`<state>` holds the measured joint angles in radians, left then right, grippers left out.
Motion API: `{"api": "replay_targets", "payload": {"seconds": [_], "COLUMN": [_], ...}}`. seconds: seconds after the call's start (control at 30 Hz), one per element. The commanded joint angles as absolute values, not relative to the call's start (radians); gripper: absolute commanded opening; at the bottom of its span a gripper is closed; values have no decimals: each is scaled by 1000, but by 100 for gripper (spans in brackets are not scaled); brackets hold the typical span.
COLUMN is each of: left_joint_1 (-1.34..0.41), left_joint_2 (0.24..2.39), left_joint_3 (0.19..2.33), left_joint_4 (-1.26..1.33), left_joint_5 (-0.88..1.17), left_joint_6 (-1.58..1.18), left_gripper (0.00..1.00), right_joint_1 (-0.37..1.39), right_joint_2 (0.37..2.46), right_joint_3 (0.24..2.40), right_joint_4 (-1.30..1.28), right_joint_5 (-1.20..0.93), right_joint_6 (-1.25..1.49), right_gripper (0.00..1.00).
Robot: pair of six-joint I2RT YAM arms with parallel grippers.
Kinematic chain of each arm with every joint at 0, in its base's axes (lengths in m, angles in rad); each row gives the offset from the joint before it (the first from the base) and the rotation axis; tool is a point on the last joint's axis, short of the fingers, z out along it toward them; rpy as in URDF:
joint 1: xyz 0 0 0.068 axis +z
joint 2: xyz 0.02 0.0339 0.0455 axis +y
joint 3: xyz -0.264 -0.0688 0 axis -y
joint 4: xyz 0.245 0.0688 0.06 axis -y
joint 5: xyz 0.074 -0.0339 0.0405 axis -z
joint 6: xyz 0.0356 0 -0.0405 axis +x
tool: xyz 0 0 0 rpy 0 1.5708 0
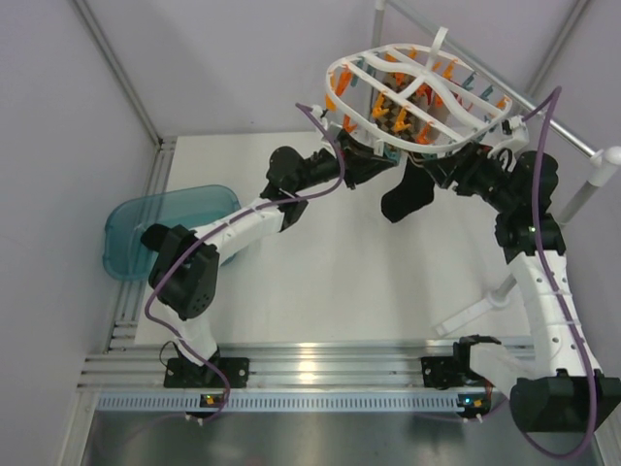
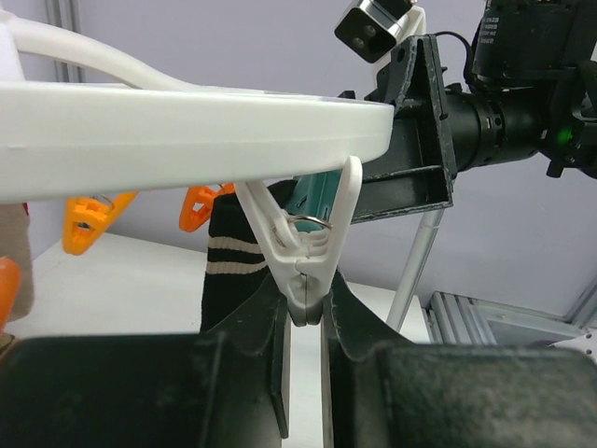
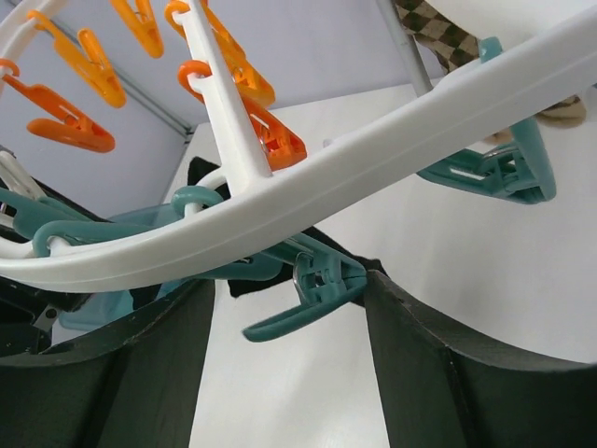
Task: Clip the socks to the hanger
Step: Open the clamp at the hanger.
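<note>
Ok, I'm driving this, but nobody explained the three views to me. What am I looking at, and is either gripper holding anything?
The overhead picture looks down on two robot arms bolted at the near edge of the table. The left arm and the right arm both reach up to a white hanger fringed with clips. A black sock dangles under it, and a teal bin lies at the table's left edge.

The other two pictures come from cameras on the wrists. In the left wrist view, the left gripper is closed on the tip of a white clip, with the striped sock just behind it. In the right wrist view, the right gripper is open. A teal clip sits between its fingers, apparently untouched.
</note>
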<state>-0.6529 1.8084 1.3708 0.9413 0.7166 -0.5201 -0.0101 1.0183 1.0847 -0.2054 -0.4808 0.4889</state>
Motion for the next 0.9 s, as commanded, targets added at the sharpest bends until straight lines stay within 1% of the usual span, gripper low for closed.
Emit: {"api": "replay_targets", "payload": {"seconds": [0.0, 0.1, 0.13, 0.23, 0.27, 0.33, 0.37, 0.5, 0.63, 0.67, 0.87], "left_joint_1": [-666, -673, -676, -681, -683, -686, -687, -701, -710, -710, -718], "left_joint_2": [1761, 1753, 1752, 1749, 1746, 1746, 1746, 1741, 1729, 1727, 1717], "left_joint_3": [1367, 1362, 1361, 1361, 1364, 1367, 1371, 1378, 1378, 1378, 1393], "left_joint_4": [965, 951, 931, 898, 890, 874, 861, 819, 773, 758, 695], "left_joint_5": [704, 696, 690, 669, 657, 650, 641, 611, 586, 583, 545], "left_joint_6": [-488, -466, -463, -446, -443, -436, -434, -422, -410, -410, -387], "left_gripper": [0, 0, 0, 0, 0, 0, 0, 0, 0, 0, 0], "right_joint_1": [-28, -28, -28, -28, -26, -26, -26, -17, -8, 42, 211], "right_joint_2": [994, 963, 954, 901, 882, 864, 853, 848, 848, 850, 890], "right_joint_3": [1155, 1163, 1160, 1146, 1141, 1134, 1125, 1108, 1094, 1092, 1094], "right_joint_4": [-221, -248, -244, -224, -224, -207, -201, -161, -95, -91, -61], "right_joint_5": [-506, -511, -523, -534, -522, -505, -489, -485, -497, -486, -336], "right_joint_6": [456, 428, 402, 388, 391, 408, 414, 437, 451, 451, 393], "right_gripper": [64, 64, 63, 54, 50, 45, 39, 30, 28, 28, 30]}}
